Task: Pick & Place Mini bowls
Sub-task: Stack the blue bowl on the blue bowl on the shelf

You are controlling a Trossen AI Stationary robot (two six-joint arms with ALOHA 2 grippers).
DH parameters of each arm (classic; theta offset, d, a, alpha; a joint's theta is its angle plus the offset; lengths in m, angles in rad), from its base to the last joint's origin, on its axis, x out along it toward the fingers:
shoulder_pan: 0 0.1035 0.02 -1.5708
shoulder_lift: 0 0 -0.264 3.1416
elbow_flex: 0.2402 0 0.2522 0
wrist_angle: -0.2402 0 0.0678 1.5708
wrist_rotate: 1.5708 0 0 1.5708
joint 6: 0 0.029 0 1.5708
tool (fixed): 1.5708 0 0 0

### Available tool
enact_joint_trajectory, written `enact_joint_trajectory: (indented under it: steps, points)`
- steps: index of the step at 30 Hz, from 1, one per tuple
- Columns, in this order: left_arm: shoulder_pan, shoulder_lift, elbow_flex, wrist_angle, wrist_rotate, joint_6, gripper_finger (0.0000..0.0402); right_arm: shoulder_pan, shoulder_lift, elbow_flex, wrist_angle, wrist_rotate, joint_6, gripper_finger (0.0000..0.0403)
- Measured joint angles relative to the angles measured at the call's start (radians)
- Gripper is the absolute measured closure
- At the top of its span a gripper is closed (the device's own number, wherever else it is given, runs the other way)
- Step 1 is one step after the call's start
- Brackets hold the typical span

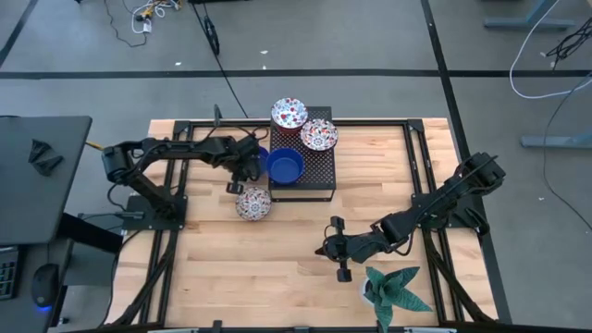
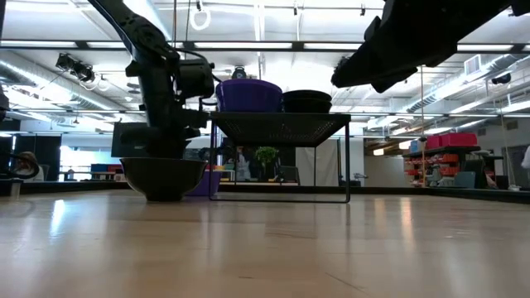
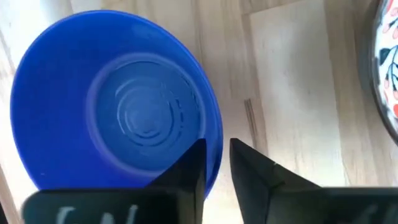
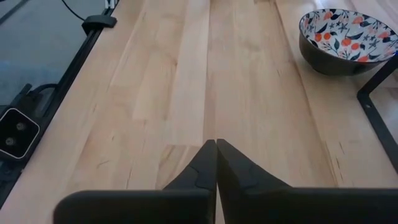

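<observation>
A glossy blue mini bowl sits on the table's left part, close to the left side of a black mesh rack. My left gripper is closing on this bowl. On the rack stand another blue bowl and two floral bowls. A third floral bowl rests by its base on the wood, nearer than the left gripper. My right gripper is shut and hovers over bare wood near the table's middle, touching nothing. My left gripper straddles the blue bowl's rim, one finger inside the bowl and the other outside. The fingers come from above, pointing down. The bowl stays upright, mouth up; whether its base rests on the wood, I cannot tell.
The rack's legs stand on the table's far middle. A potted green plant is at the near edge, right of centre. Black frame rails run along the table's sides. Bare wood spreads between the right gripper and the floral bowl.
</observation>
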Motion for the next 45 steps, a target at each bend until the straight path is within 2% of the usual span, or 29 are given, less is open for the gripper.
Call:
enact_joint_trajectory:
  steps: [6,9,14,18,23,25,29,35,39,45]
  points:
    - [-0.004,-0.012,0.0,-0.041,-0.004,-0.065,0.0387,0.0,0.0,0.0,0.004,0.0,-0.003,0.0395]
    - [-0.015,-0.019,0.002,-0.099,-0.04,-0.141,0.0392,0.0,0.0,0.0,0.004,0.0,-0.004,0.0394]
    - [-0.043,-0.083,0.024,-0.32,-0.15,-0.222,0.0395,0.0,0.0,0.0,0.009,0.0,-0.013,0.0397]
    - [-0.068,-0.177,0.113,-0.466,-0.182,-0.298,0.0395,0.0,0.0,0.0,0.021,0.0,-0.027,0.0395]
    - [-0.118,-0.288,0.313,-0.594,-0.228,-0.376,0.0397,0.0,0.0,0.0,0.031,0.0,-0.045,0.0394]
    - [-0.156,-0.319,0.399,-0.59,-0.234,-0.4,0.0396,0.0,0.0,0.0,0.034,0.0,-0.048,0.0394]
    - [-0.265,-0.327,0.548,-0.528,-0.146,-0.416,0.0397,0.0,0.0,0.0,0.04,0.0,-0.056,0.0394]
    - [-0.437,-0.297,0.587,-0.281,0.038,-0.305,0.0396,-0.001,0.0,0.0,0.056,0.0,-0.071,0.0397]
    - [-0.506,-0.232,0.587,-0.26,0.008,-0.216,0.0396,-0.002,0.0,0.0,0.056,0.0,-0.071,0.0394]
    - [-0.495,-0.125,0.586,-0.278,-0.064,-0.198,0.0393,-0.002,0.0,0.0,0.057,0.0,-0.071,0.0394]
